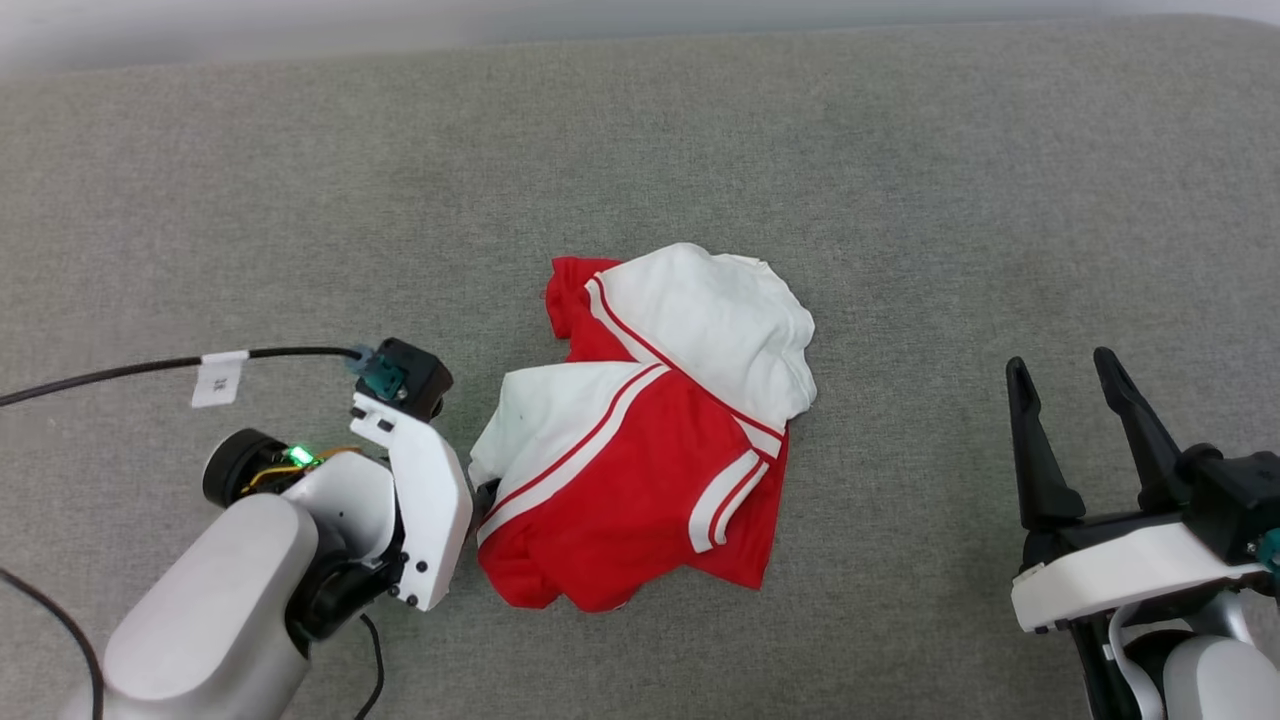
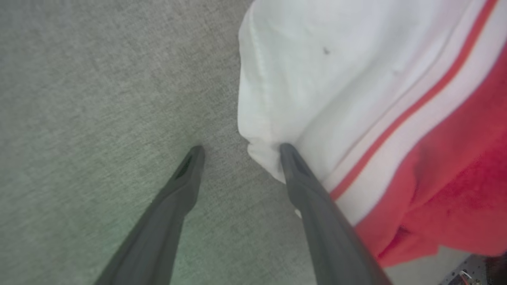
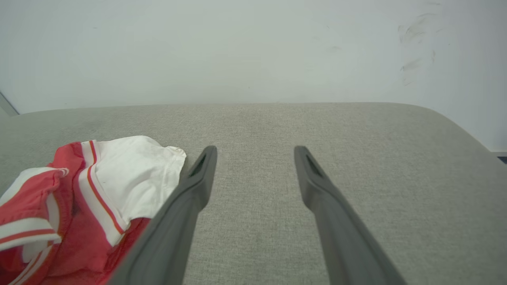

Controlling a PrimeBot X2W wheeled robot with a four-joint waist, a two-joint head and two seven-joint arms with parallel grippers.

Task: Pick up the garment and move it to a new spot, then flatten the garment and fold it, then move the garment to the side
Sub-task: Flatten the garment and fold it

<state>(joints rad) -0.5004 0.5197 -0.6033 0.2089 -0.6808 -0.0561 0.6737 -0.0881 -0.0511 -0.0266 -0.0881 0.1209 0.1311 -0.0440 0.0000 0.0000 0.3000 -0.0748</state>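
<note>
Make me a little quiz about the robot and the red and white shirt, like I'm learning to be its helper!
1. True or false: the right gripper is clamped on the shirt.
2. Which gripper is closest to the shirt? A: the left gripper. B: the right gripper. C: both are equally close.
3. Fill the gap: the shirt lies bunched up on a ____ fabric surface.

Key:
1. False. The right gripper is open and well off to the side of the shirt.
2. A. One of its fingers is right at the shirt's white edge.
3. Grey.
</note>
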